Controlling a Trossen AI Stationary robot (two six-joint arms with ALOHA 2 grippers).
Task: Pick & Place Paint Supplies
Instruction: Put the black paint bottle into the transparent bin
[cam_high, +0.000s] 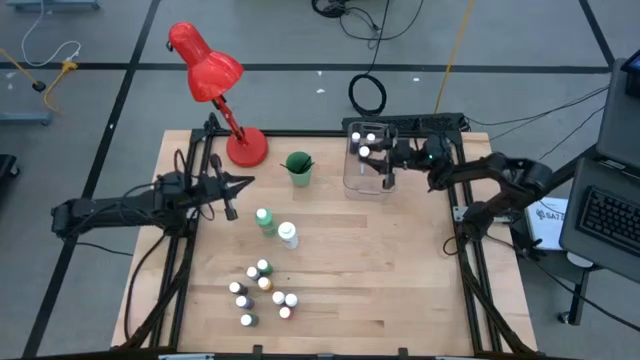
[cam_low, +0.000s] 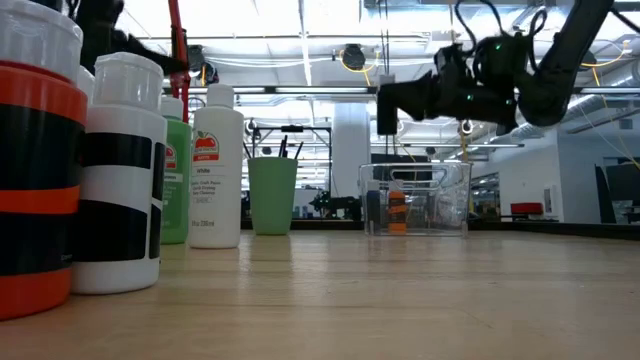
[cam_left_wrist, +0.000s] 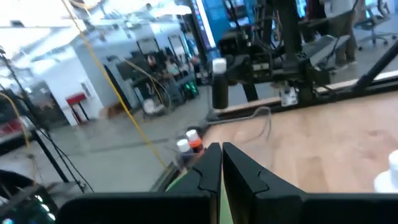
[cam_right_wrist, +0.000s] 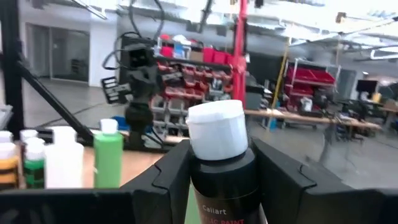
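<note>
A: How far is the sorting being carried, judged from the clear bin (cam_high: 364, 160)?

B: Only a small part is being shown as done. A few small white-capped bottles (cam_high: 364, 140) are being seen inside the bin from above. A black paint bottle (cam_right_wrist: 222, 168) is being held in the right gripper (cam_high: 388, 155), clamped between both fingers (cam_right_wrist: 166, 177), above the bin's side farther from the right arm.

A: And what is being left?

B: The larger share. A cluster of tiny bottles (cam_high: 262, 292) is lying well away from the bin, toward the front of the table, and the green bottle (cam_high: 265, 220) and the white bottle (cam_high: 288, 234) are standing between that cluster and the bin. The left gripper (cam_high: 238, 182) is being kept clenched on nothing, well apart from the bin, beyond the green cup (cam_high: 298, 169).

A: What is being given by one view and not another?

B: The grip on the black bottle is being shown plainly only by the right wrist view. In the low view an orange bottle (cam_low: 397, 211) is being shown inside the bin, and dark brush handles (cam_low: 283, 148) are being shown standing in the cup.
</note>
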